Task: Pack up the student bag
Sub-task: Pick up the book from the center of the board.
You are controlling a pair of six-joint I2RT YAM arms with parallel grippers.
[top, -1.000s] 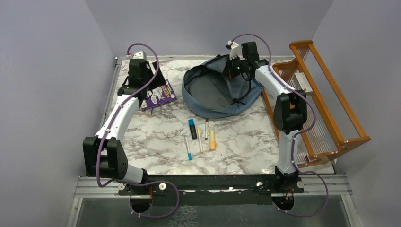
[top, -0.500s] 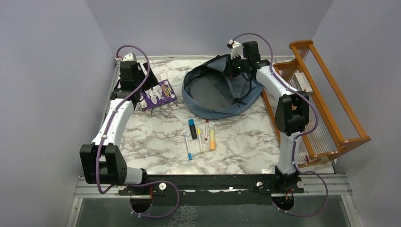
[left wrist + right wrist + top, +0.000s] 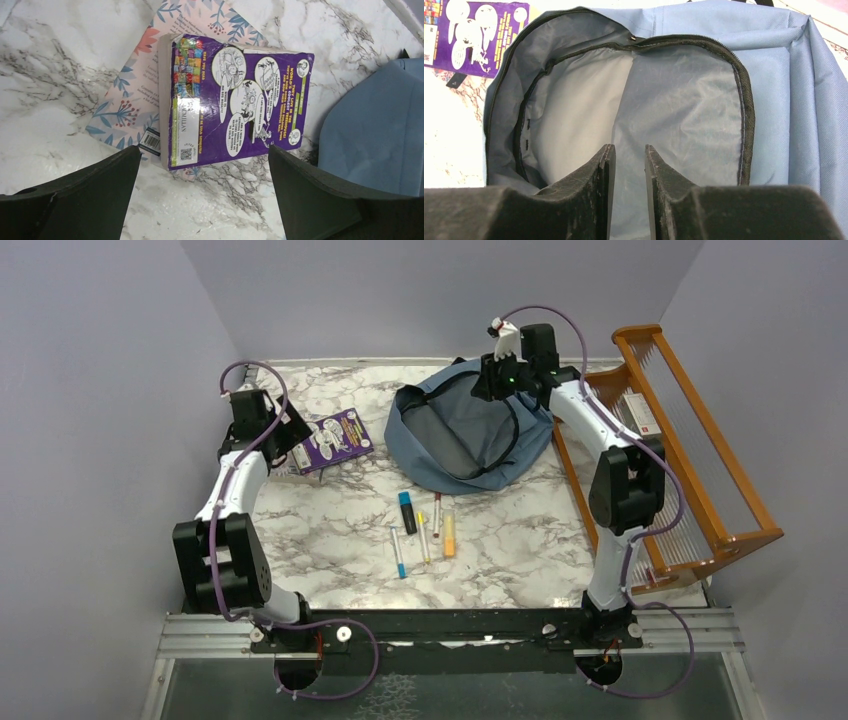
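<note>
Marble tabletop (image 3: 330, 530) | your left hand (image 3: 202, 155) spread wide, purple book (image 3: 240, 100) just below it, for pickup | your right hand (image 3: 626, 155) slightly open, empty, above student bag (image 3: 774, 100), its mouth open

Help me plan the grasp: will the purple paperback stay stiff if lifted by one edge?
Probably not fully: the purple paperback has a creased, worn cover, so it may sag. Slim page block: likely light. It lies on a floral booklet, which might slide along.
</note>
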